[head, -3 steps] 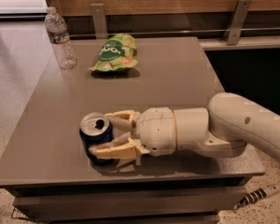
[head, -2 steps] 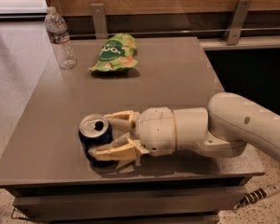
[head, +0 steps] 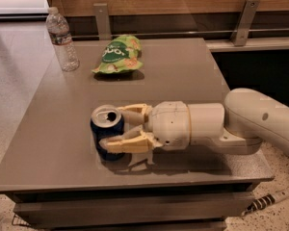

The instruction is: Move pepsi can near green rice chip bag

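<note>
My gripper (head: 113,128) is at the near-left part of the table (head: 183,81), reaching in from the right on a level arm (head: 260,121). It is clamped on the pepsi can (head: 107,131): one finger lies across the can's near side, the other is against its far side just under the rim. The can is upright, opened top up. I came at it side-on because the can is short and round, and a grip across the body keeps it vertical while it is carried. The green rice chip bag (head: 118,55) lies flat towards the far edge, well apart from the can, with bare tabletop between them, so the carry should be a plain run away from the near edge. The water bottle (head: 62,40) stands at the far-left corner, just beside the bag, and I judge it the one thing to steer clear of when setting down. Against the frame from a second ago, can and gripper both sit a little higher and slightly further right, while bag and bottle are where they were. I read that as the can coming along in the grip, the lift or carry begun. Whether its base has cleared the table I cannot tell.
</note>
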